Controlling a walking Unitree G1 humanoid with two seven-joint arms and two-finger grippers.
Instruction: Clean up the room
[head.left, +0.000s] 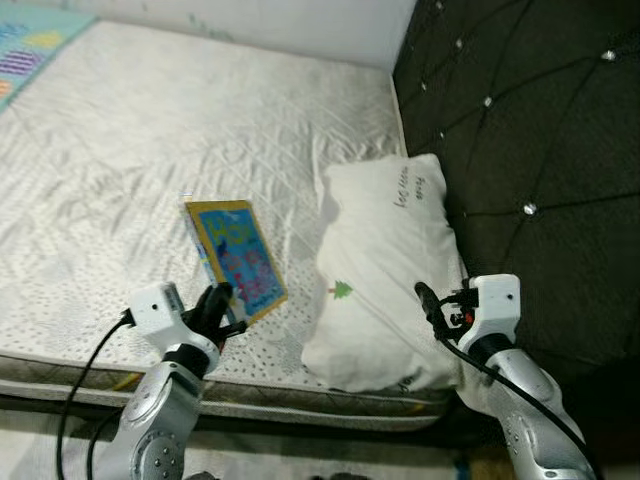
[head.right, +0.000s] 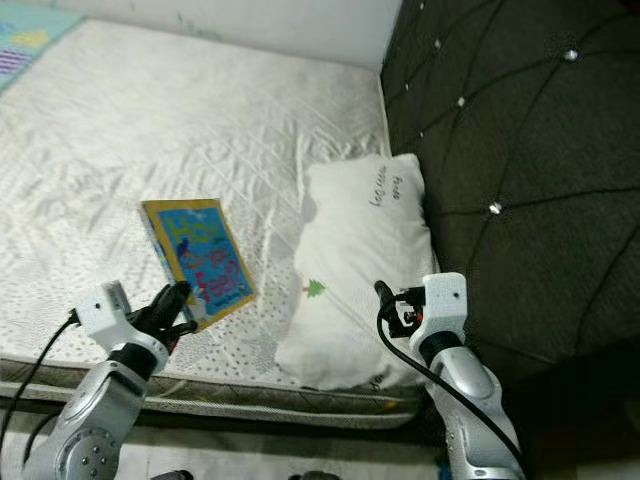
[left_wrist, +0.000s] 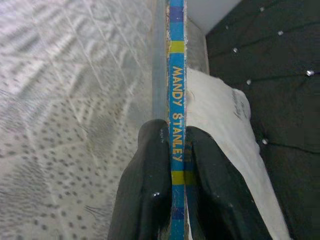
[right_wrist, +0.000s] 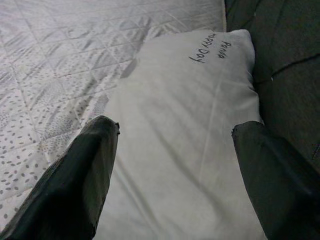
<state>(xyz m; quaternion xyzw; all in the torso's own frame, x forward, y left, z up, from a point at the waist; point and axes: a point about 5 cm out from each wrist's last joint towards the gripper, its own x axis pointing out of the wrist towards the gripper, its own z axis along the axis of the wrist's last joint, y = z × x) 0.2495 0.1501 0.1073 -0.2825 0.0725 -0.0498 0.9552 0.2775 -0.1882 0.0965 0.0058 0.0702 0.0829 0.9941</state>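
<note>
A thin picture book (head.left: 236, 257) with a blue and yellow cover stands tilted above the white quilted mattress (head.left: 150, 150) near its front edge. My left gripper (head.left: 218, 306) is shut on the book's lower corner; in the left wrist view both black fingers (left_wrist: 147, 185) clamp the blue spine (left_wrist: 176, 100), which reads "MANDY STANLEY". My right gripper (head.left: 430, 305) hangs open over the near end of a white pillow (head.left: 385, 265). In the right wrist view its two fingers (right_wrist: 85, 175) stand wide apart above the pillow (right_wrist: 185, 120), with nothing between them.
A dark tufted headboard (head.left: 530, 130) rises along the right side, just behind the pillow. A pale blue patterned mat (head.left: 25, 45) lies at the mattress's far left corner. The mattress's front edge (head.left: 250, 390) runs beneath both arms.
</note>
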